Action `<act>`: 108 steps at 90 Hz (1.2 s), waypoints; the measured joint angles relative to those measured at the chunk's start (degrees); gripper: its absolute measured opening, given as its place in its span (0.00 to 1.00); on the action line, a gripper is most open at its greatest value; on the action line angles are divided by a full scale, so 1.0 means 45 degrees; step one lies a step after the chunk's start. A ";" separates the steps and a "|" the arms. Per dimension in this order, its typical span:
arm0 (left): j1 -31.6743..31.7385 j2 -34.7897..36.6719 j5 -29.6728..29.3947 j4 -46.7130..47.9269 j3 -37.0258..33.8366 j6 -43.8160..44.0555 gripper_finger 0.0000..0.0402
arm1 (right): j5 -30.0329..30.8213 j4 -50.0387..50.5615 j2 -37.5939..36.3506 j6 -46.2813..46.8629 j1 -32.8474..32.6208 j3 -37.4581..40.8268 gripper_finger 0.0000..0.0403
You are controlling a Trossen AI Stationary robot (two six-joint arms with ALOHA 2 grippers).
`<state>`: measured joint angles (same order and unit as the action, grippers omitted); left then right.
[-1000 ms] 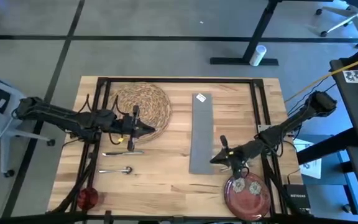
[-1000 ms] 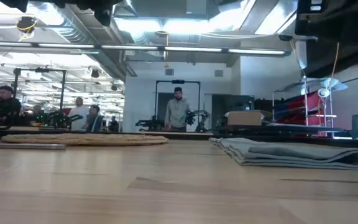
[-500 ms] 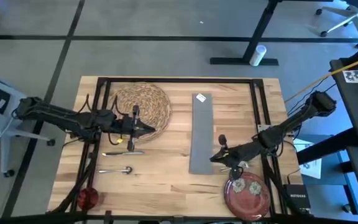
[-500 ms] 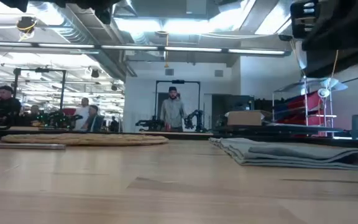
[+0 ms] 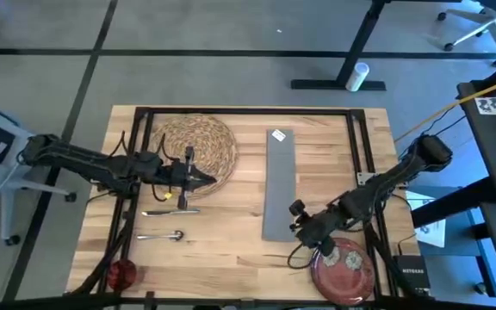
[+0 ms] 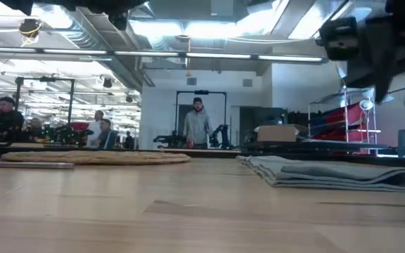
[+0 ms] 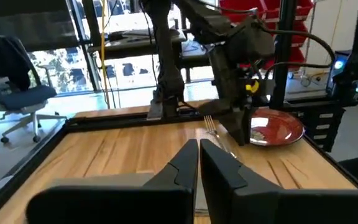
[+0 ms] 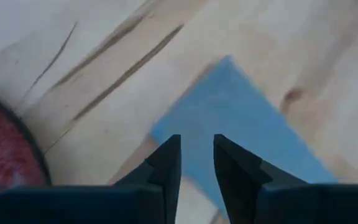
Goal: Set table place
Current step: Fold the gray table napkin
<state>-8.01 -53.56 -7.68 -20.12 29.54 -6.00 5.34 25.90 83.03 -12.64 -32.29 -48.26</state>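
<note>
A: Location of the place items?

B: All on the desk (image 5: 231, 250). Taking the napkin (image 5: 278, 185) as reference: mat (image 5: 196, 151) to its left, plate (image 5: 344, 269) off its near right corner, fork to its right, knife, spoon and cup (image 5: 120, 274) left of it, toward the near edge.

A: Claws?

B: Right claw (image 5: 302, 226) above the napkin's near corner beside the plate, fingers (image 8: 166, 163) narrowly parted, holding nothing. Left claw (image 5: 209, 178) at the mat's near edge, fingers pressed together, empty.
</note>
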 joint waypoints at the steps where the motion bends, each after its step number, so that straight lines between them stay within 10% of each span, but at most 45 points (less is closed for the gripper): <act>1: 0.0010 -0.0026 0.0000 0.0000 0.0000 0.0000 0.00 | -0.0004 0.0046 0.0055 0.0005 0.0000 -0.0022 0.20; 108: 0.0379 -0.1544 -0.0005 -0.1273 -0.0008 -0.0199 0.00 | 0.0680 -0.0862 0.2398 0.0187 -0.0746 -0.0178 0.20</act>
<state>-6.31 -60.51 -7.70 -25.85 29.51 -6.90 8.41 22.02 93.82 -11.79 -35.65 -49.06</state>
